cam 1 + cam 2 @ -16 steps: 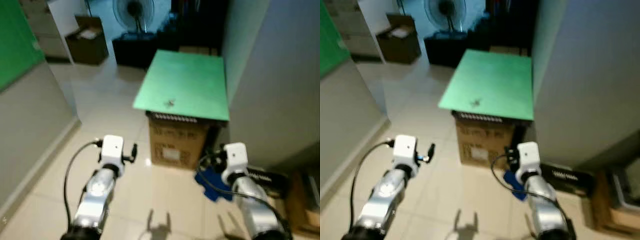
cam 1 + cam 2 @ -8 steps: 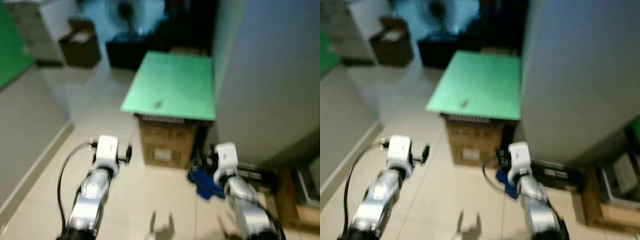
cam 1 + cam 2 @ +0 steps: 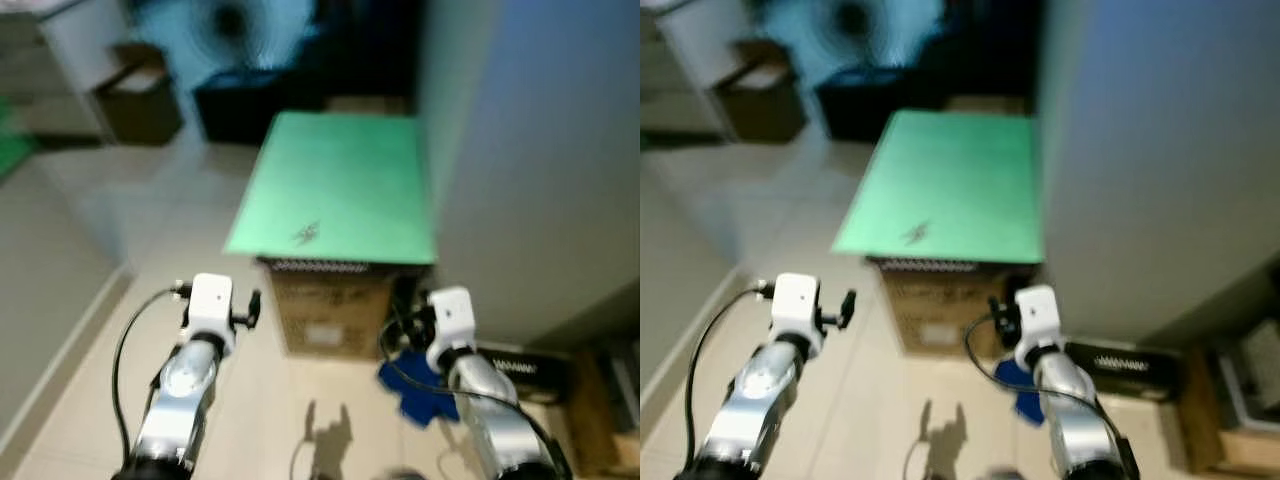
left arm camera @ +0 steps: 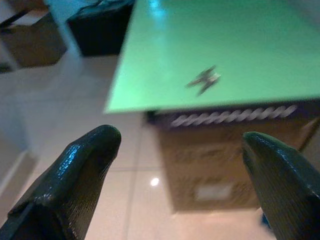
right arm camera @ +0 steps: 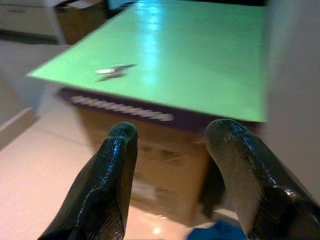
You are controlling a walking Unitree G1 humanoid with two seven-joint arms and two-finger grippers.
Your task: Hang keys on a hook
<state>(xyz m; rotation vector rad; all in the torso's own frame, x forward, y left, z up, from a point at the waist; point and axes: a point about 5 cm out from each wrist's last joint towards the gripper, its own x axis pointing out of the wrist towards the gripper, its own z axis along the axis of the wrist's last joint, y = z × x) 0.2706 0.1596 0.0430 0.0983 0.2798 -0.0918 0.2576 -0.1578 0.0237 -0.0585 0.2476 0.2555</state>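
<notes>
Approach step: the keys [image 3: 308, 233] are lying near the front edge of the green board [image 3: 350, 170] at 12 o'clock. The left gripper [image 4: 180, 165] is gaping wide and empty; the right gripper [image 5: 172, 165] is spread narrower, also empty. Next, probably closing in to grasp them.

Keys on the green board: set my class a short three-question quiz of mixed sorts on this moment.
1. True or false: the keys lie on the green board.
2. What holds the board up? A) cardboard box B) chair C) stool
3. Fill in: the left gripper and right gripper both have fingers that are ____.

Key: 1 true; 2 A; 3 open.
</notes>
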